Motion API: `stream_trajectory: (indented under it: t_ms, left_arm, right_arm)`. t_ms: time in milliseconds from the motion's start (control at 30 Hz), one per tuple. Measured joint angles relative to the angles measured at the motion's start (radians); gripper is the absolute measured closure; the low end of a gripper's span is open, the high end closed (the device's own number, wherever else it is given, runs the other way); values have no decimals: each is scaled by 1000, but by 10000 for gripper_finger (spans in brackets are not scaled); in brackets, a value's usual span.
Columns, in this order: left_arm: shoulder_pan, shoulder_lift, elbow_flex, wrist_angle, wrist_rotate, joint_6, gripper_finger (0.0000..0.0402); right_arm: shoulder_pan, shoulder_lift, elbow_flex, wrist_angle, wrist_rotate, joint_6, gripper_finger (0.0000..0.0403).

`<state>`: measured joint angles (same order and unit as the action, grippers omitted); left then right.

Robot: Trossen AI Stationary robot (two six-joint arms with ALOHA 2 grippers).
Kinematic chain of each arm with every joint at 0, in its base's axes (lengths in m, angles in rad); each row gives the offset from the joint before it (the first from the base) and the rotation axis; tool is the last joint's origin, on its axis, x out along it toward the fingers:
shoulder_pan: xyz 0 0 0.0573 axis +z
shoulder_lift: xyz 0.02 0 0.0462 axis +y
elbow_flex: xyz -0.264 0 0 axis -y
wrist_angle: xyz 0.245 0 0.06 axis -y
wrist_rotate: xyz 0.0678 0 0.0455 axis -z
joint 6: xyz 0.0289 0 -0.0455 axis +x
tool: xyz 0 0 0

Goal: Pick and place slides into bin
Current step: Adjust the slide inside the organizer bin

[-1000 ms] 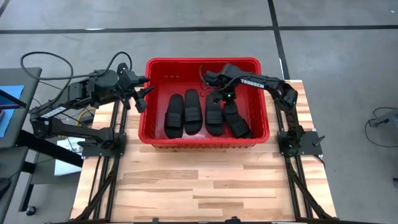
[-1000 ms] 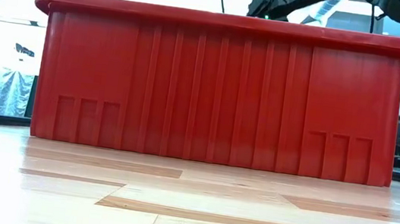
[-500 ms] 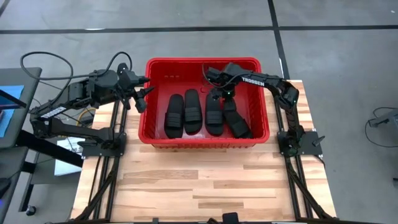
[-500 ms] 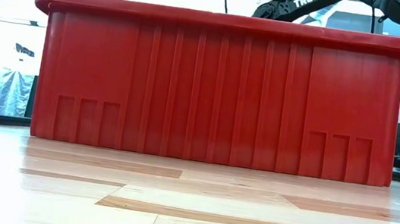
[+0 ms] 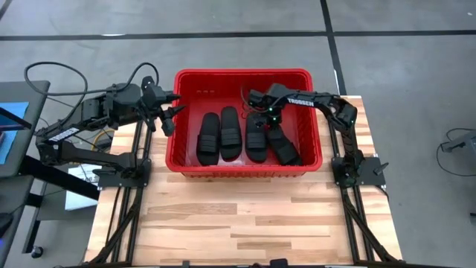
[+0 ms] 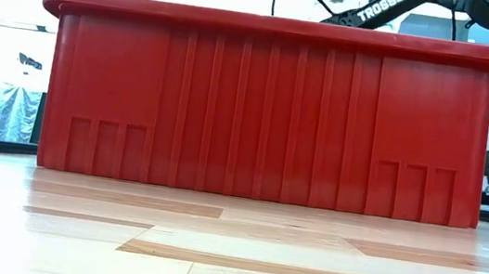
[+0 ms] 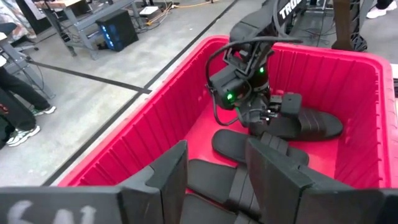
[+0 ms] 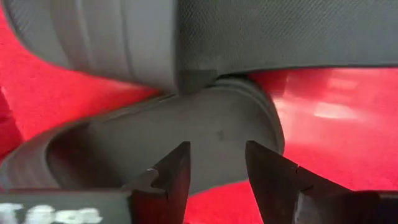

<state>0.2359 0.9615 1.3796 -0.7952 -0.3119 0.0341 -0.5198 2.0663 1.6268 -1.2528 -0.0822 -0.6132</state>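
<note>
The right pincer (image 5: 266, 119) has dropped lower into the bin (image 5: 242, 75), parted narrowly over the slides (image 5: 230, 132). The left pincer (image 5: 175, 112) waits parted at the rim. The plank tabletop (image 6: 230, 257) fronts a bright room; only the left wrist view shows a person's legs (image 7: 18, 93).

Four black slides (image 5: 230, 134) inside red bin (image 5: 242, 74)

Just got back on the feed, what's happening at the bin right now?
All four slides lie inside the red bin. The right hand is down in the bin, open, just above the far-right slide, gripping nothing. The left hand waits open at the bin's left rim.
</note>
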Motion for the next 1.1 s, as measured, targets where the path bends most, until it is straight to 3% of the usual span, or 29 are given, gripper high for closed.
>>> stream_trajectory:
  t_ms: [333,633,1100]
  left_arm:
    - [0,0,0,0,0,-2,248]
    - [0,0,0,0,-1,-6,248]
    - [0,0,0,0,-1,-16,248]
  right_arm:
    - [-6,0,-48,82,1,-15,264]
    - [-15,0,-48,77,79,-24,259]
    - [-35,0,12,10,84,-50,255]
